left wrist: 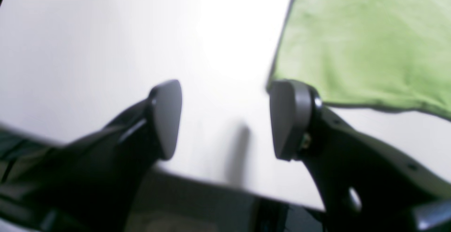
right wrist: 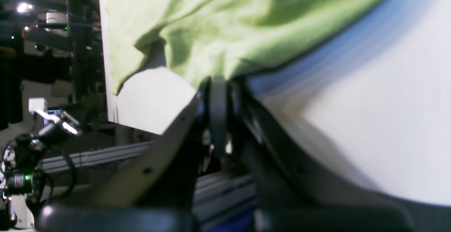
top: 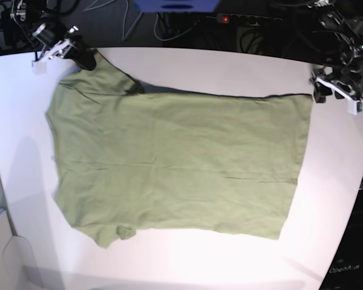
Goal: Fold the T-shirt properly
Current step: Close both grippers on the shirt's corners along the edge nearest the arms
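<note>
T-shirt (top: 175, 163) soft, light, floppy, flat on desk (top: 327, 181). Right fingers (right wrist: 218, 94) pinch its corner. Left fingers (left wrist: 296, 119) spread wide, empty. Best hold: hem corners.

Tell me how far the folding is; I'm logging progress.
Barely begun. The T-shirt lies spread flat on the table, no fold made. In hand: the right hand is shut on a far shirt corner; the left hand hangs open beside the opposite far corner, holding nothing. Every fold is left.

White table (top: 169, 66); cables & power strip (top: 248, 18) behind it
</note>
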